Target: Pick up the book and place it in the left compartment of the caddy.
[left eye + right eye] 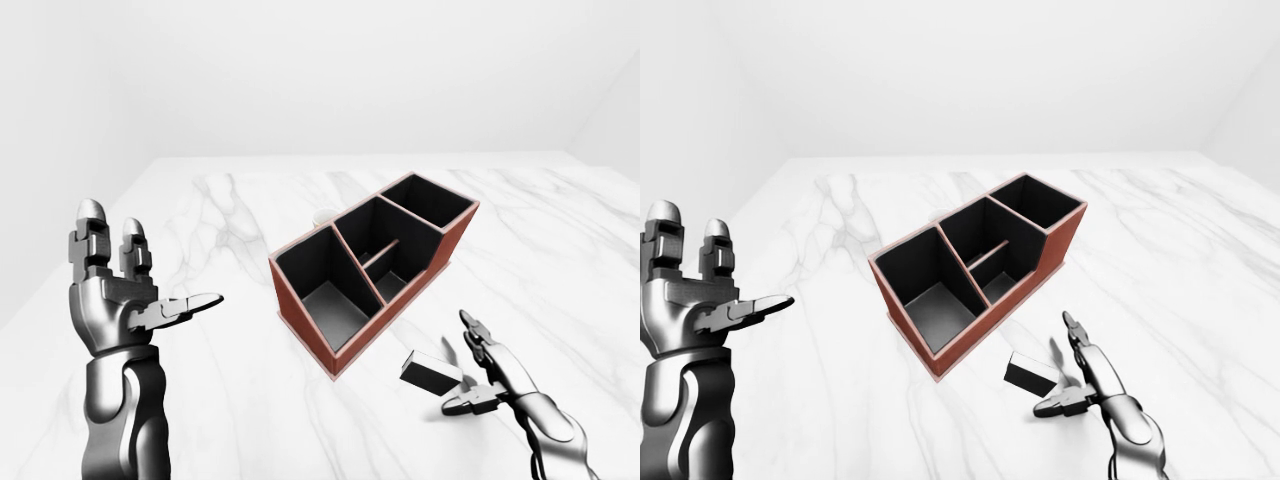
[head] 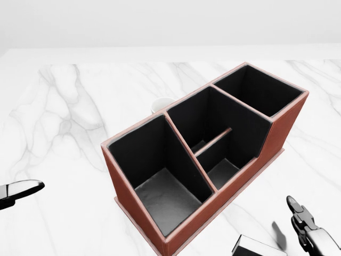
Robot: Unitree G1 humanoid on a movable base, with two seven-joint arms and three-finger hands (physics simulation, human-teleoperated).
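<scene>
The red-brown caddy [image 1: 303, 322] with black compartments stands slanted on the white marble table. Its left compartment [image 1: 335, 300] is large, open and holds nothing I can see. The book [image 1: 430, 372], a small dark block with a pale edge, is tilted just right of and below the caddy's near corner. My right hand [image 1: 460, 365] is open, its thumb and fingers spread beside the book's right end, not closed round it. My left hand [image 1: 160, 260] is open, raised upright at the left, far from the caddy. The book's top edge also shows in the head view [image 2: 253, 246].
A small white round object [image 2: 161, 104] peeks out behind the caddy's far side. The marble table [image 1: 230, 200] stretches wide to the left and top of the view, with white walls beyond its edge.
</scene>
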